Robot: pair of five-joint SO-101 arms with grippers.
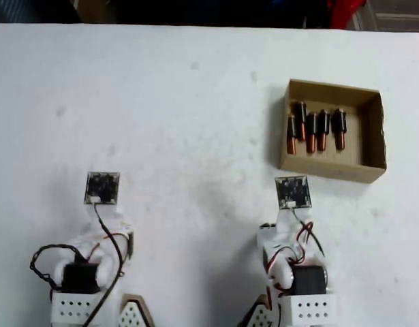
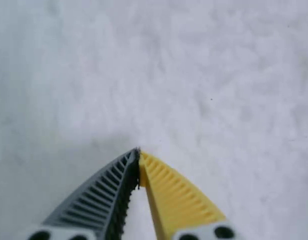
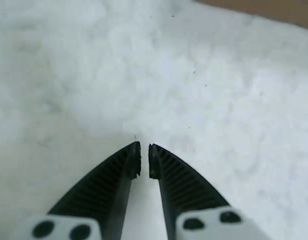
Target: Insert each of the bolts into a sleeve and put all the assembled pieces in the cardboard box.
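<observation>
On white table [image 1: 161, 102], cardboard box [image 1: 332, 170] holds five assembled pieces [image 1: 311, 133]. Wrist views: right gripper [image 3: 144, 160], near the box, nearly closed; left gripper [image 2: 138, 155], farther off, fully closed. Both empty.

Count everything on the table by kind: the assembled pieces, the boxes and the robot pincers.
assembled pieces, all in the box: 5
cardboard box: 1
pincers, the left pincer and the right pincer: 2
Total: 8
</observation>
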